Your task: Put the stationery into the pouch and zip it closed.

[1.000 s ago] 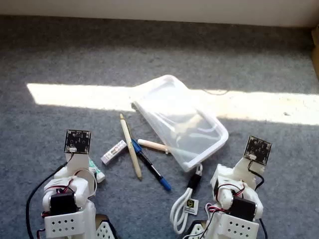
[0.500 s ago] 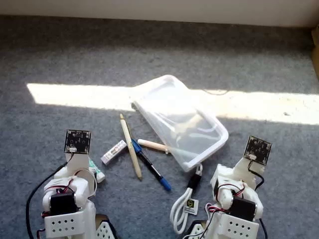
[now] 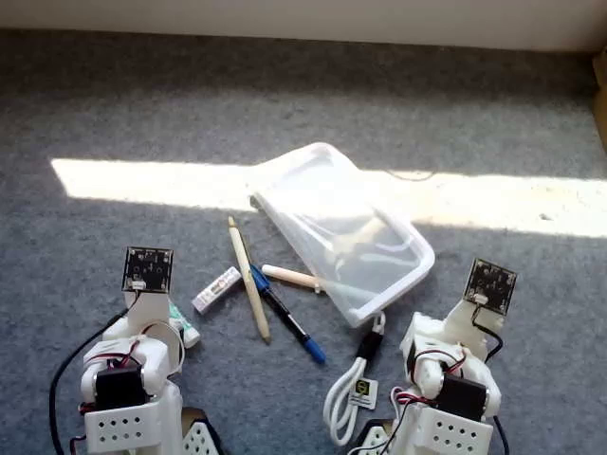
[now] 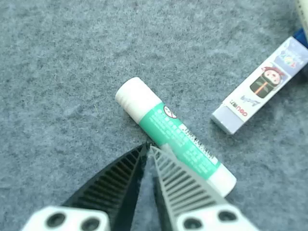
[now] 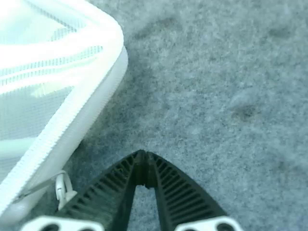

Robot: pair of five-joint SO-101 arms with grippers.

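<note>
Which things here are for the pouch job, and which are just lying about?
For the job: pouch, glue stick, eraser, blue pen, long cream pen, short cream stick.
Lying about: white cord with tag, probably.

Indoor room, home or office, can't tell which. Grey short-pile carpet [image 3: 123, 95] across the frame, pale wall strip [image 3: 303, 17] along the top edge, sunlight band [image 3: 142, 180] mid-frame.

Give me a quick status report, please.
Left gripper shut, by glue stick. Right gripper shut, beside pouch. Blue pen, eraser on carpet, outside pouch. Cord near pouch.
</note>
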